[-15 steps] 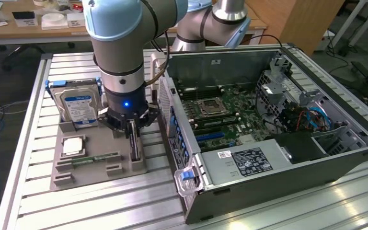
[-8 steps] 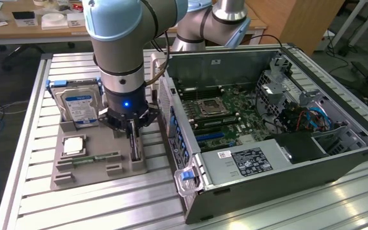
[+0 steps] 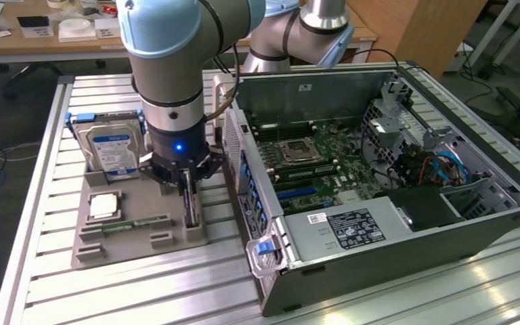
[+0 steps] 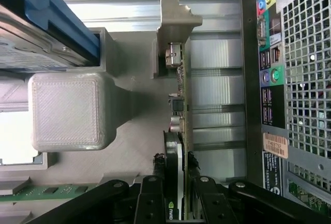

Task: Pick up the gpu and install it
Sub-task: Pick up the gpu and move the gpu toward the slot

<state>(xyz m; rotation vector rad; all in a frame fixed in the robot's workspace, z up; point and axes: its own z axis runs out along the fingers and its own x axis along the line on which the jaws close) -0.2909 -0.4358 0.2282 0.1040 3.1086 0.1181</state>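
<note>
Hand (image 3: pixel 186 181) pointing straight down below vertical forearm (image 3: pixel 165 61), closed on gpu (image 4: pixel 182 105), card standing edgewise in tray (image 3: pixel 143 242)

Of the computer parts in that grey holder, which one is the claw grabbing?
The gpu: the thin card standing on edge nearest the case, with the gripper closed on it. The hard drive and memory stick sit untouched.

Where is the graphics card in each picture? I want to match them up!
Exterior view: the graphics card stands on edge in the grey holder, right under the gripper, on the exterior view's left of the computer case.
Wrist view: the graphics card is seen edge-on, one end between the gripper's fingers.
Shared landmark: the computer case's holed back panel beside the card.
</note>
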